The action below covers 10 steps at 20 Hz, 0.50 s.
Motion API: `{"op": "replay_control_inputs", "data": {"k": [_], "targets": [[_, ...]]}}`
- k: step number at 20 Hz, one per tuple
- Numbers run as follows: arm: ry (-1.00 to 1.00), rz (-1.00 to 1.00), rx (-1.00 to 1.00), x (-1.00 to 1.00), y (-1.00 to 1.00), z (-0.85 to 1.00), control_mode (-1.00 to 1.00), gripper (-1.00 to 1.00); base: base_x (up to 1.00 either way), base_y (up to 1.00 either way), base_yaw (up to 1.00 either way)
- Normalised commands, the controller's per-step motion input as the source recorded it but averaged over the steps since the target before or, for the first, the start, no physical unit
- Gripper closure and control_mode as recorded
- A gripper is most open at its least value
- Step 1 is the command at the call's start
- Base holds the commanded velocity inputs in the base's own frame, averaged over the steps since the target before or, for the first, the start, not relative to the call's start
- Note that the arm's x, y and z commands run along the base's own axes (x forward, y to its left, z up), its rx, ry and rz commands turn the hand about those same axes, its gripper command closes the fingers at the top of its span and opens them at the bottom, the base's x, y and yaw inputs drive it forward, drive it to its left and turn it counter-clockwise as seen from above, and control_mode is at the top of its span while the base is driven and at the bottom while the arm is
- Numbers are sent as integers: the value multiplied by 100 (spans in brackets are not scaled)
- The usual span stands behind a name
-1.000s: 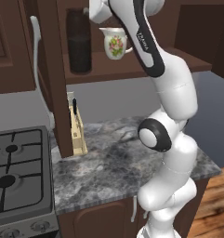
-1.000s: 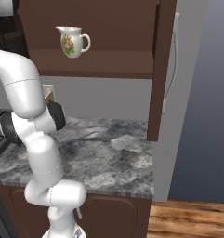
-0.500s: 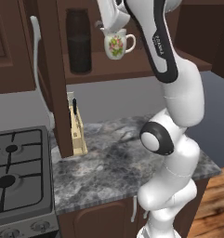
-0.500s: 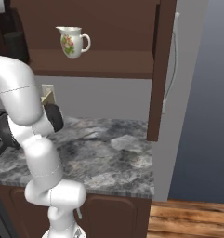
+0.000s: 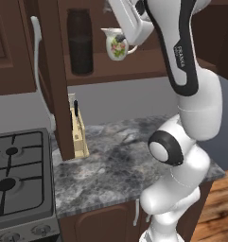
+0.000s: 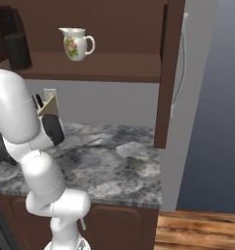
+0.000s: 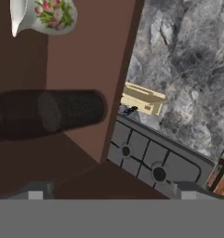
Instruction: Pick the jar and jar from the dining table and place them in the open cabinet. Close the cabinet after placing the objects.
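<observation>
Jar (image 5: 81, 41) upright on cabinet (image 5: 51, 80) shelf, at left end, near open left door. Jug (image 5: 116, 45) on same shelf, right of jar, apart from it. Cabinet hangs above counter (image 5: 115, 165). Knife block (image 5: 78, 131) on counter below shelf, against wall, just right of left door's lower edge. Stove (image 5: 18, 175) left of counter, adjoining it. Right door (image 6: 170, 73) open at right end of shelf.

The tall dark jar (image 5: 81, 41) stands upright on the shelf of the open cabinet (image 5: 134, 71), beside its left door.
</observation>
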Motion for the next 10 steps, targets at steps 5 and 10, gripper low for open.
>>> {"op": "replay_control_inputs", "data": {"k": [5, 10], "targets": [[10, 8, -16, -60, -18, -13, -100, -100, 0, 0, 0], [8, 11, -14, -57, -16, -23, -100, -100, 0, 0, 0]]}}
